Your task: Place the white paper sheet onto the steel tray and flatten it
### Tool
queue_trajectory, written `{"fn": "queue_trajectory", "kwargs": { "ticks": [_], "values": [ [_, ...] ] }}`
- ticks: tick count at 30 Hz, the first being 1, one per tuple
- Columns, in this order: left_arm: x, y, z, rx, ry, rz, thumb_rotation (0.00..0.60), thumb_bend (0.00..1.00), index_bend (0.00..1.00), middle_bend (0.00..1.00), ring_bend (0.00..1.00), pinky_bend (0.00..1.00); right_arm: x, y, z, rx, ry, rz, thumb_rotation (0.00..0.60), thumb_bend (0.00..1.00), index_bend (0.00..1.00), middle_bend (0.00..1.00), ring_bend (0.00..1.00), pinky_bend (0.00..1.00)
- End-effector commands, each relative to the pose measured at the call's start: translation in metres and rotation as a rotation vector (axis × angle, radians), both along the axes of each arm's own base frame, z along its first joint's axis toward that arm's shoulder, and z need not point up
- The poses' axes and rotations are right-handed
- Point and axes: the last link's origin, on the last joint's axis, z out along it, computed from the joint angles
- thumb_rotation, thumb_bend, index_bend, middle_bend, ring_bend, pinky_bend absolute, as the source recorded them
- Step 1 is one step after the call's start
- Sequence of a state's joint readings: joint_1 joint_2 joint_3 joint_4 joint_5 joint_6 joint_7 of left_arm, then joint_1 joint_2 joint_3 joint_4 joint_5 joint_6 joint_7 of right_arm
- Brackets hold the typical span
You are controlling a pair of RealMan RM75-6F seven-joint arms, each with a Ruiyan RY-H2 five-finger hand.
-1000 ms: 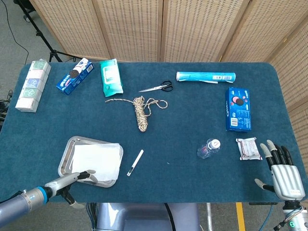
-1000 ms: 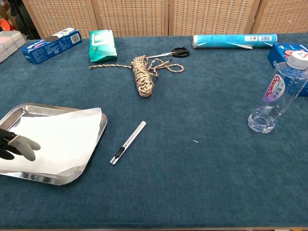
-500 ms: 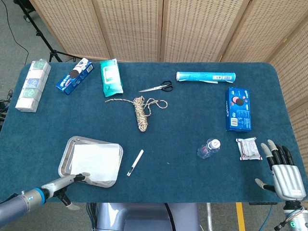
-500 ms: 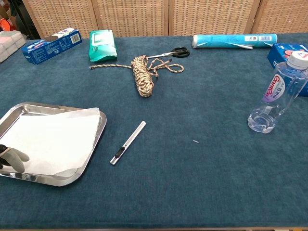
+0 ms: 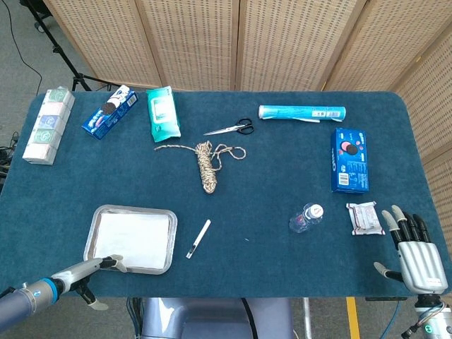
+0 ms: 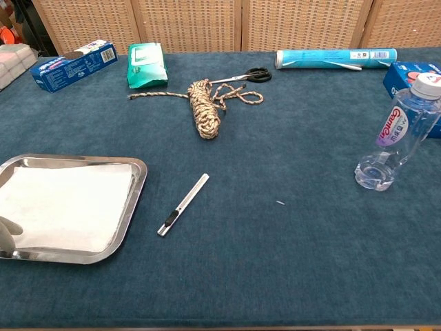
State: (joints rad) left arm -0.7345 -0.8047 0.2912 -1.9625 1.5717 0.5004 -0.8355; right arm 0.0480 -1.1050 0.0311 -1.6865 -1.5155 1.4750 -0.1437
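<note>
— Where's the sheet?

— I see the white paper sheet point(image 5: 134, 236) lying flat inside the steel tray point(image 5: 167, 236), near the front left edge of the surface point(image 5: 268, 183); a small knife point(image 5: 198, 239) lies just beside the tray.

— And your hands?

— My left hand point(image 5: 99, 267) touches the tray's near rim with a fingertip, grasping nothing; whether its fingers are released or curled, I cannot tell; my right hand point(image 5: 414, 253) rests at the front right corner, fingers point(image 5: 401, 222) spread and released, near a white packet point(image 5: 364, 217).
</note>
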Motion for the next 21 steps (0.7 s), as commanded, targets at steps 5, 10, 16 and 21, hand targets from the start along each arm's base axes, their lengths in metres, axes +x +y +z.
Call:
{"fn": "queue_trajectory", "kwargs": {
  "ticks": [5,10,16,21],
  "values": [
    [0.0,0.003,0.003,0.017,0.006,-0.007,0.6,0.12,0.23,0.0,0.0,0.0,0.0,0.0,0.0,0.0,0.0,0.001,0.6,0.0,0.0,0.0,0.0,0.0],
    [0.001,0.005,0.005,0.029,0.009,-0.02,0.6,0.12,0.23,0.0,0.0,0.0,0.0,0.0,0.0,-0.001,-0.001,0.002,0.6,0.0,0.0,0.0,0.0,0.0],
    [0.004,0.011,0.01,0.074,-0.008,-0.024,0.6,0.12,0.23,0.0,0.0,0.0,0.0,0.001,0.001,-0.003,-0.001,0.002,0.6,0.0,0.0,0.0,0.0,0.0],
    [0.002,0.013,0.011,0.087,-0.003,-0.03,0.6,0.12,0.23,0.0,0.0,0.0,0.0,0.001,0.001,-0.004,-0.003,0.003,0.6,0.0,0.0,0.0,0.0,0.0]
  ]
}}
